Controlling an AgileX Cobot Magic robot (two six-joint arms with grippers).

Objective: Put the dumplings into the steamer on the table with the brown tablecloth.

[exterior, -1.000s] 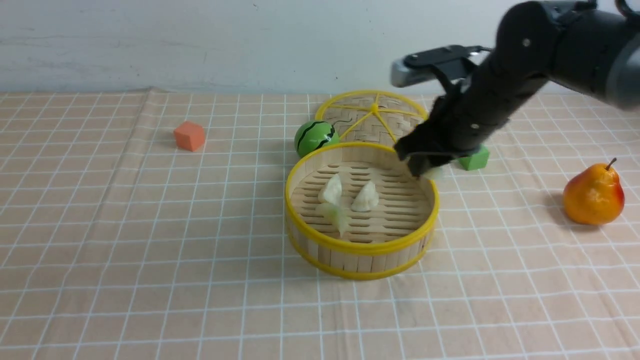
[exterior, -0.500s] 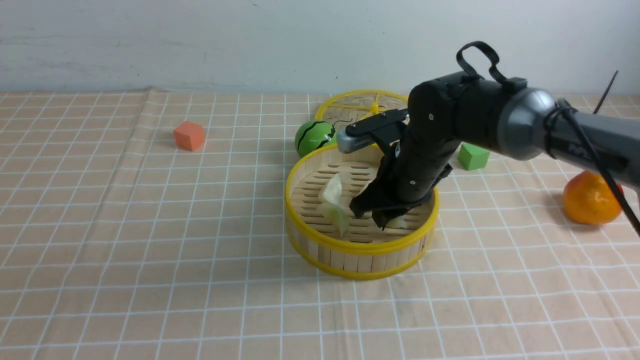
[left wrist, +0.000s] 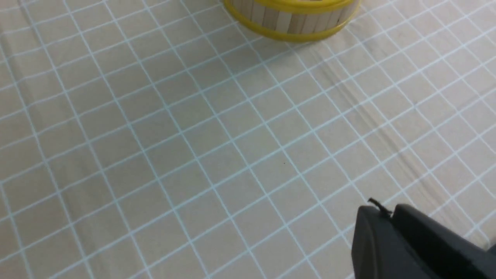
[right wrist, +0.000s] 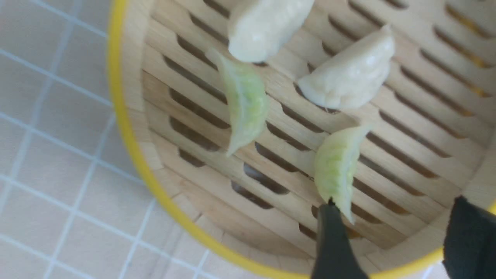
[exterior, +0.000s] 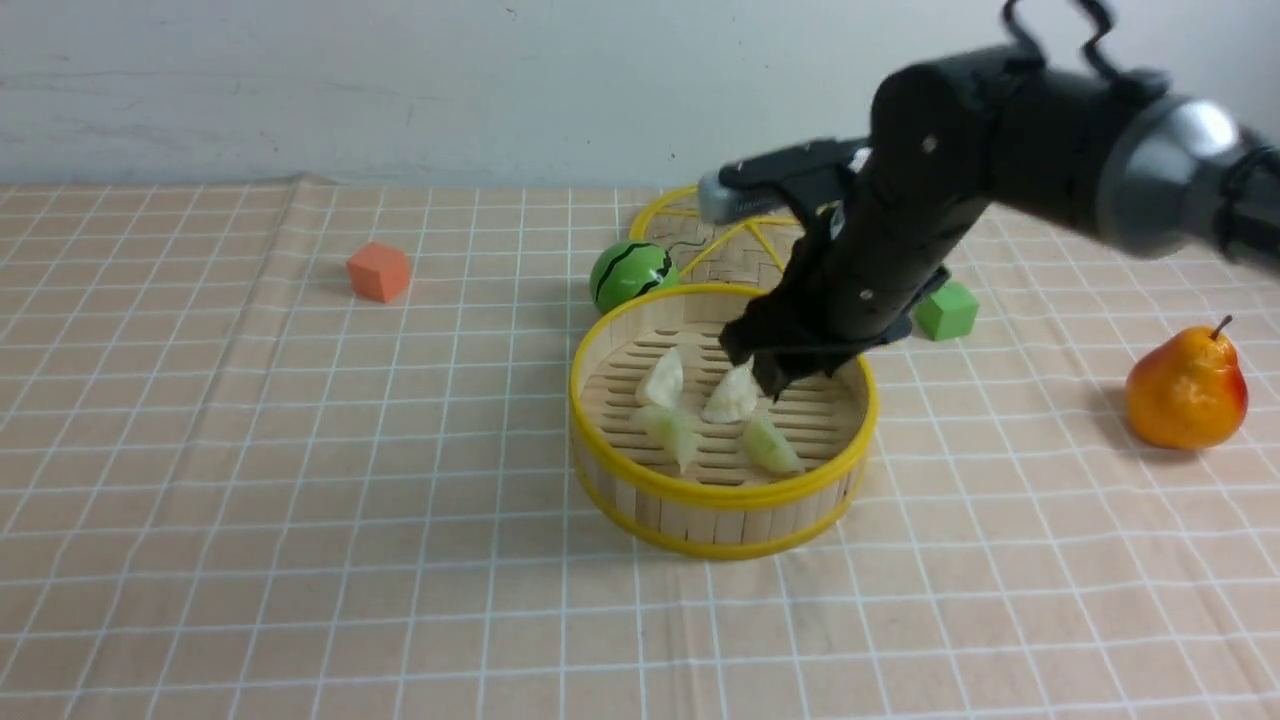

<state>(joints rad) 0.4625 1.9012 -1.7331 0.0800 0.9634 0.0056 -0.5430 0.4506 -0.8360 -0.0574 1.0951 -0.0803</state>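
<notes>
Above the steamer, slants down from the right, right end effector spread and empty; four dumplings on its slat floor; left end effector pinched together over cloth.

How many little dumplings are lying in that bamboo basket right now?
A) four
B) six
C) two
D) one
A: two whitish dumplings and two pale green dumplings lie on the slat floor inside the steamer.
</notes>
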